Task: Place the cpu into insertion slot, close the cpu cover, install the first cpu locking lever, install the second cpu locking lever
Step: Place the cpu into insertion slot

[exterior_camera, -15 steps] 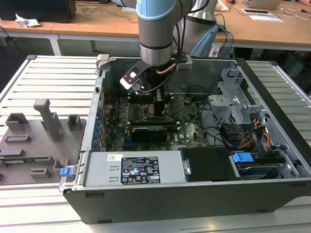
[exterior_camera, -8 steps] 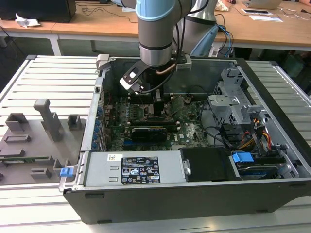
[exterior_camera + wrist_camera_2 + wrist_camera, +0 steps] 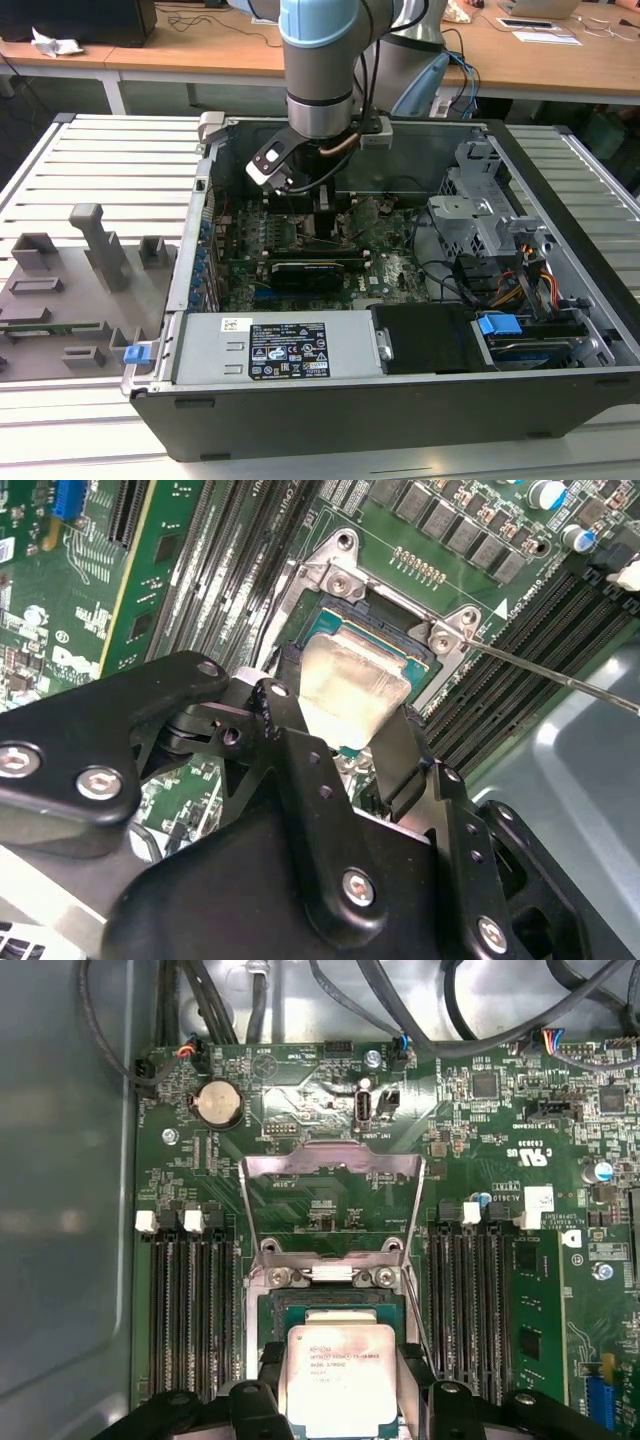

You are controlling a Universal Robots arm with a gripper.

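My gripper (image 3: 325, 222) reaches down into the open computer case over the green motherboard. In both wrist views its black fingers (image 3: 285, 705) sit on two opposite sides of the cpu (image 3: 352, 685), a silvery square chip, and are shut on it. The cpu (image 3: 340, 1380) sits level directly over the insertion slot (image 3: 335, 1305), whose dark rim shows around it; I cannot tell whether it is seated. The cpu cover (image 3: 330, 1158) stands flipped open on its hinge beyond the slot. A thin wire locking lever (image 3: 560, 678) sticks out from the slot's corner, unlatched.
Black memory slots (image 3: 195, 1310) run along both sides of the socket. A coin battery (image 3: 217, 1103) and cables lie beyond the cover. The case holds a power supply (image 3: 285, 350) and a drive cage (image 3: 480, 210). A grey fixture plate (image 3: 80, 270) lies at the exterior view's left.
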